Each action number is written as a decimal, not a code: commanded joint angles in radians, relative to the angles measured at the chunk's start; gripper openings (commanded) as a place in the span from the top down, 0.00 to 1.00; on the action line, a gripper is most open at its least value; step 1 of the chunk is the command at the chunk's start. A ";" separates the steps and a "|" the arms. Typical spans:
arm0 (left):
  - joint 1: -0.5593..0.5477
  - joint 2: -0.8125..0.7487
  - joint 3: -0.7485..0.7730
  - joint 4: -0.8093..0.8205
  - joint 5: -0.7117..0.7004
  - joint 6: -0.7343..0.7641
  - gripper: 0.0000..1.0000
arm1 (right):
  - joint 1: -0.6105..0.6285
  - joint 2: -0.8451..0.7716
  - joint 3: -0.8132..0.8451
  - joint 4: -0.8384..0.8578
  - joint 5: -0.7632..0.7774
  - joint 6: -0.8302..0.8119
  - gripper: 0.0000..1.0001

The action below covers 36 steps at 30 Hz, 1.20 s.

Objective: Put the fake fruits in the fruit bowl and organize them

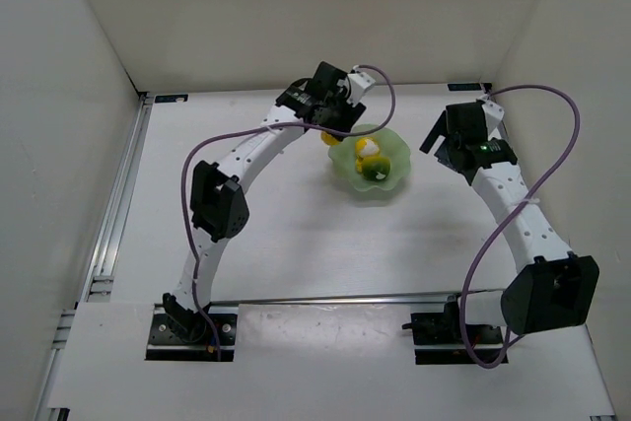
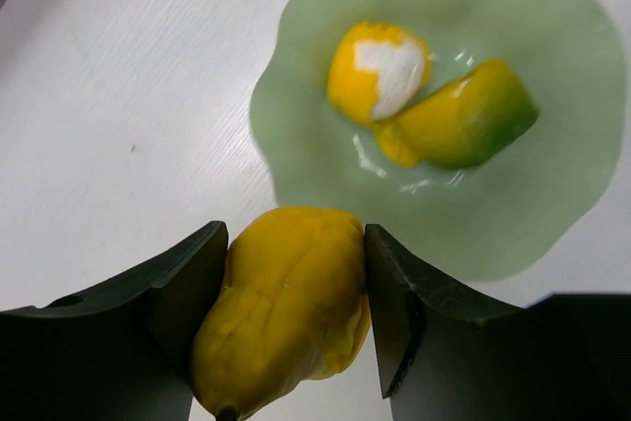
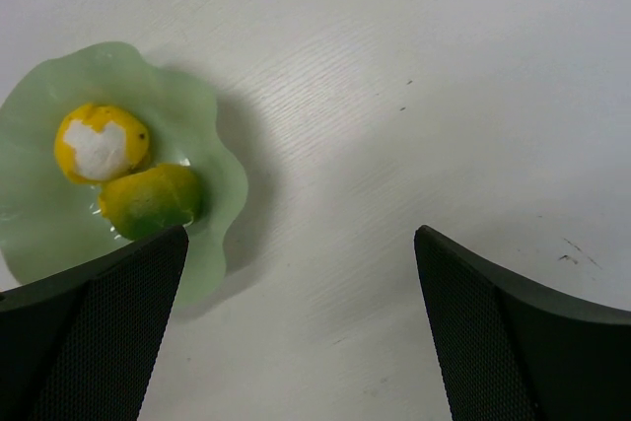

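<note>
The mint-green fruit bowl [image 1: 392, 179] sits mid-table and holds the yellow-and-white fruit [image 1: 366, 150] and the green-yellow fruit [image 1: 373, 172]. My left gripper [image 1: 332, 130] is shut on the yellow pear [image 2: 286, 308], held in the air just beside the bowl's far left rim [image 2: 286, 160]; the pear's dark stem points toward the wrist. In the left wrist view the two fruits [image 2: 380, 68] [image 2: 463, 115] touch each other in the bowl. My right gripper [image 3: 301, 273] is open and empty, hovering right of the bowl [image 3: 212, 184].
White walls enclose the table on three sides. A metal rail [image 1: 118, 194] runs along the left edge. Purple cables loop over both arms. Bare white tabletop [image 3: 444, 96] lies right of the bowl.
</note>
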 commanded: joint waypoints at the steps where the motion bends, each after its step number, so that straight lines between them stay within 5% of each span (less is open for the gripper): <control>1: -0.024 0.101 0.079 0.029 0.043 0.001 0.73 | -0.031 -0.035 -0.019 0.010 0.009 -0.039 0.00; 3: -0.035 0.127 0.114 0.049 0.068 0.001 0.70 | -0.042 -0.045 -0.019 -0.002 0.029 -0.049 0.00; 9: -0.055 0.138 0.126 0.060 0.022 0.010 0.00 | -0.085 -0.111 -0.050 -0.022 0.043 -0.058 0.00; 15: -0.055 -0.044 0.077 0.060 -0.122 0.010 0.00 | -0.094 -0.166 -0.050 -0.032 0.034 -0.058 0.00; 21: 0.026 -0.295 -0.142 0.060 -0.314 0.021 0.00 | -0.094 -0.196 -0.072 -0.087 -0.014 -0.067 0.00; 36: 0.741 -0.790 -1.101 -0.062 -0.455 -0.059 0.00 | -0.122 -0.395 -0.308 -0.122 -0.078 0.014 0.00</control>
